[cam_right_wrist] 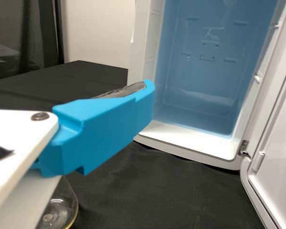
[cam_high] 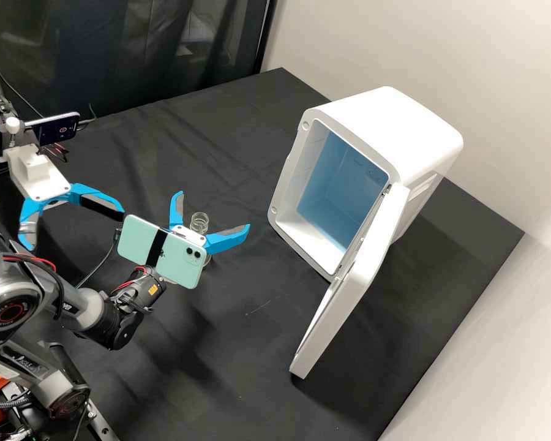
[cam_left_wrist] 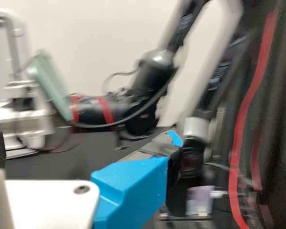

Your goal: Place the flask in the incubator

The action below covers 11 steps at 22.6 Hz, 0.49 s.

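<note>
A small clear glass flask point(cam_high: 199, 220) stands on the black bench left of the white incubator point(cam_high: 398, 135). The incubator stands upright, its blue inside point(cam_high: 333, 190) facing the flask and its door point(cam_high: 355, 275) swung open toward the front. My right gripper point(cam_high: 213, 212) is open, with its blue fingers above the flask. In the right wrist view one of its fingers point(cam_right_wrist: 105, 124) juts over the flask's round base point(cam_right_wrist: 62, 210), with the incubator's blue chamber point(cam_right_wrist: 205, 71) straight beyond. My left gripper point(cam_high: 73, 229) is open and holds nothing, farther left, apart from the flask.
A mint-green phone point(cam_high: 159, 248) is strapped on the right wrist. A dark phone point(cam_high: 58, 127) on the left wrist sits at the far left. The bench's edge point(cam_high: 471, 294) runs close behind and right of the incubator. Black cloth lies bare in front of the door.
</note>
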Tool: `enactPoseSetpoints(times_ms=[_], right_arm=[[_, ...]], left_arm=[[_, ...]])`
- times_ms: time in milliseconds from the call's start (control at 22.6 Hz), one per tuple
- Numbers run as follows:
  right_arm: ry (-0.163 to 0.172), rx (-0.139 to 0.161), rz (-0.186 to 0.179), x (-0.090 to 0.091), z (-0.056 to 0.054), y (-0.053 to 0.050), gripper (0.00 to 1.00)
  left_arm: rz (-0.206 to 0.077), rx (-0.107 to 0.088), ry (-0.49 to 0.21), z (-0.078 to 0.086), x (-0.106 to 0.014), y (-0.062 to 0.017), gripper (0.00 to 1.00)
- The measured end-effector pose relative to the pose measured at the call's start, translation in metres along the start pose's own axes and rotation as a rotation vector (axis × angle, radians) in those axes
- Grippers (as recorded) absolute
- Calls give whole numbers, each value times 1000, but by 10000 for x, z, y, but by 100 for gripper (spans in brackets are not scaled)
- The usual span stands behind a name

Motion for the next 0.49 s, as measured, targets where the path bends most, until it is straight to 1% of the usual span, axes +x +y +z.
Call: enactPoseSetpoints(times_ms=[44, 133, 221, 265, 309, 398, 442, 486], right_arm=[[0, 0, 0, 0, -1, -1, 100], [2, 4, 0, 2, -7, -5, 100], [6, 4, -3, 4, -14, -12, 100], [7, 5, -4, 5, -18, -15, 100], [6, 7, -3, 5, -19, -15, 100], [7, 10, -3, 7, -24, -18, 100], [7, 10, -3, 7, -24, -18, 100], [7, 10, -3, 7, -24, -18, 100]], left_arm=[[-11, 2, 30, -27, 0, -10, 100], [-37, 5, 124, -135, 1, -35, 100], [-53, 11, 181, -220, 0, -51, 100], [-58, 21, 212, -275, -12, -62, 100], [-66, 19, 242, -328, -23, -72, 100], [-78, 26, 276, -398, -43, -92, 100], [-89, 36, 301, -433, -50, -97, 100], [-105, 47, 317, -465, -59, -109, 100]])
